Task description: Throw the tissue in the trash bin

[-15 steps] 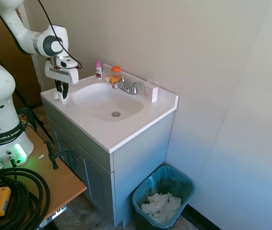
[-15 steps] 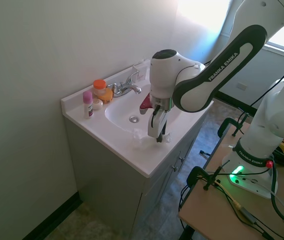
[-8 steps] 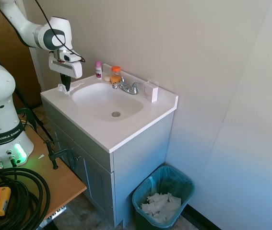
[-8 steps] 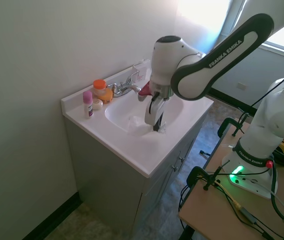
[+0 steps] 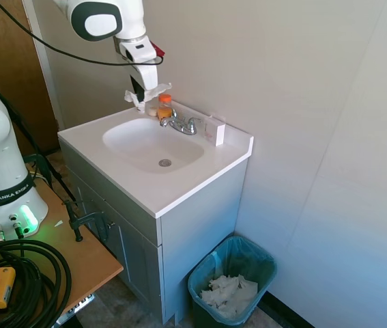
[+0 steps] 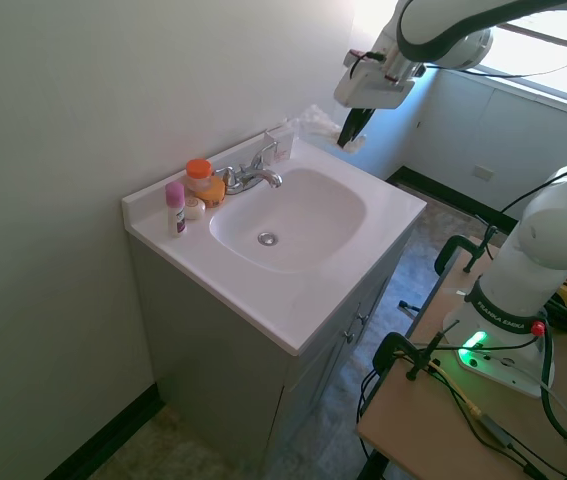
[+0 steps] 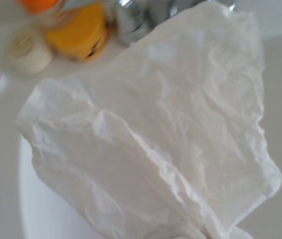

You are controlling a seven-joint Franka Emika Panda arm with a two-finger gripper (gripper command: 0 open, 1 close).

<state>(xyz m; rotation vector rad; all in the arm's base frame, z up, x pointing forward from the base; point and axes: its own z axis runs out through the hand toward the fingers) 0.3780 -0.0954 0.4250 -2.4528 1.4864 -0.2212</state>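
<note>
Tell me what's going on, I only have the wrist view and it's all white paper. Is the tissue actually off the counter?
Observer: Yes. The tool is shut on the tissue, held in the air well above the sink.
Operator: Where's the target? I can't see it.
Observer: The trash bin stands on the floor beside the cabinet, far below the tool.
Operator: Is it open?
Observer: Yes, no lid, with crumpled white paper already inside.
</note>
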